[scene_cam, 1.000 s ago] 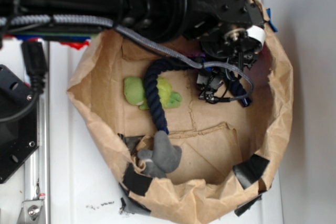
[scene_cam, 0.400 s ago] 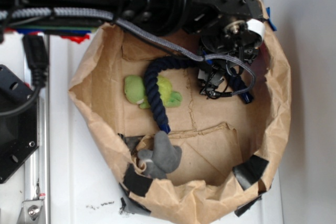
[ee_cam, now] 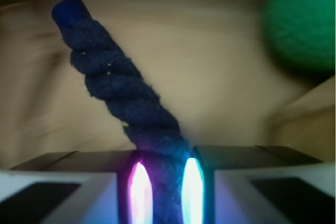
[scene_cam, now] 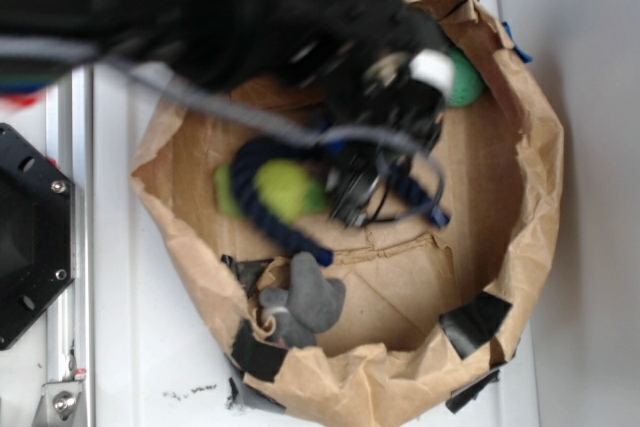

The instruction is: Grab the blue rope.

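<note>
The black gripper [ee_cam: 167, 182] is closed tight on the thick dark navy twisted cotton rope [ee_cam: 123, 95], which rises from between its jaws to a free end. In the blurred exterior view the rope [scene_cam: 275, 237] curves round a lime-green soft toy [scene_cam: 285, 190] near the left wall of the brown paper-bag basket [scene_cam: 535, 197]. A grey plush toy [scene_cam: 305, 302] lies by the basket's lower-left wall, and a round green ball [ee_cam: 302, 22] sits near its upper-right rim.

The robot arm [scene_cam: 250, 7] is black and bulky, blurred in the exterior view. A grey braided cable [scene_cam: 200, 102] runs along it, and a white round patch [scene_cam: 432, 69] sits near the tool [ee_cam: 167, 182], whose pale fingers [ee_cam: 58, 192] glow purple and cyan.
</note>
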Available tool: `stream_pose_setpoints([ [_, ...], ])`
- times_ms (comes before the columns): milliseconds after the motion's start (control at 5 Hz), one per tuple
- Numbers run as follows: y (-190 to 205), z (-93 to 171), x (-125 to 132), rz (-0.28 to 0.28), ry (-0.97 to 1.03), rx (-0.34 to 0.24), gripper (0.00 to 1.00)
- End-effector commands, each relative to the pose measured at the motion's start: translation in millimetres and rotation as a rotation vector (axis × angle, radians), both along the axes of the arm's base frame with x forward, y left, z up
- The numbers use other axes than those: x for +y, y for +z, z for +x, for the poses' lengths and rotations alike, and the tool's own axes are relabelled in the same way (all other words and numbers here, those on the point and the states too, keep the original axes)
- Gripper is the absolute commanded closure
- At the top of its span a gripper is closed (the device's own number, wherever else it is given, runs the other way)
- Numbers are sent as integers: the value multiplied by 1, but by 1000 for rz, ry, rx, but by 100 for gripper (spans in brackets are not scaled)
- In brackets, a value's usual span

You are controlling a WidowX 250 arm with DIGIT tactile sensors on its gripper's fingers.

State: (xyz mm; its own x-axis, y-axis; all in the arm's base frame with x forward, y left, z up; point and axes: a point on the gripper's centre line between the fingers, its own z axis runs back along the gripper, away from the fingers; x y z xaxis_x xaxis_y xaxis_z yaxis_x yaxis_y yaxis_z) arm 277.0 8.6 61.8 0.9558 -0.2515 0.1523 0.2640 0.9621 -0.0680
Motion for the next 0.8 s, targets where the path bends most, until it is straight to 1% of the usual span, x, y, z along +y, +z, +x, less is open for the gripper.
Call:
stream_pose_setpoints([
  [0,64,-3,-19,-22,47,-69,100],
  [200,76,-3,-20,-3,111,-57,100],
  [400,81,0,-16,53,227,-36,100],
  [600,97,-6,-2,147,322,-45,100],
])
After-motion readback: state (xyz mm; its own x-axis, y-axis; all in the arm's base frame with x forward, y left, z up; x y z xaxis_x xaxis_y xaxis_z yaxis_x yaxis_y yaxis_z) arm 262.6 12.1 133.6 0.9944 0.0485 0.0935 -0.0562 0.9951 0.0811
